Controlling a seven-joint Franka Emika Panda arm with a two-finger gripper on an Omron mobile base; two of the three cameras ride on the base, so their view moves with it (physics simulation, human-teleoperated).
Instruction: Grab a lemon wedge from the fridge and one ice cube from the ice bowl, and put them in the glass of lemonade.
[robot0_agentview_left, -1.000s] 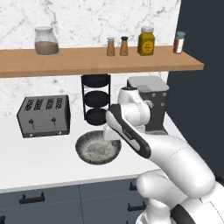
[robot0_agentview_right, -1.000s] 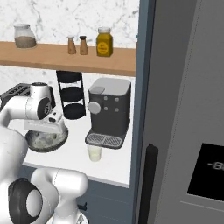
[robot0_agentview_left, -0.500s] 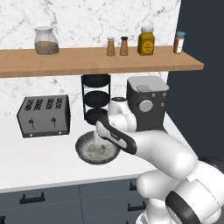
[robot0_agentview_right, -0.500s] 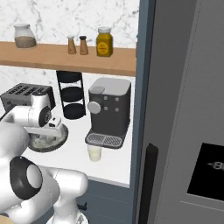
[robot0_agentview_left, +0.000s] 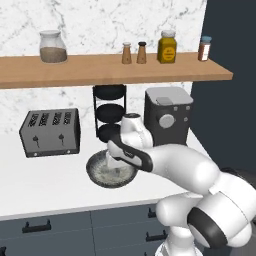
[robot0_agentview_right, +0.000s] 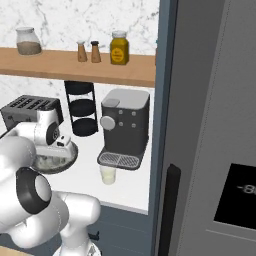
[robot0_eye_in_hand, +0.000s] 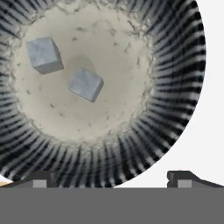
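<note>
The ice bowl, ribbed grey with a pale inside, holds two grey ice cubes: one near the middle, the other to its upper left. My gripper hangs open just above the bowl's rim with nothing between its fingertips. From the base, my gripper reaches down over the ice bowl, in front of the black rack. The glass of lemonade stands before the coffee machine. The fridge stands at the right with its doors closed. The lemon wedge is out of view.
A toaster stands left of the bowl and a black three-tier rack behind it. A wooden shelf with jars and shakers runs overhead. The white counter's front edge lies near the bowl.
The arm has swung left and lowered, carrying the gripper farther down over the ice bowl. Bowl, glass and fridge have not moved.
</note>
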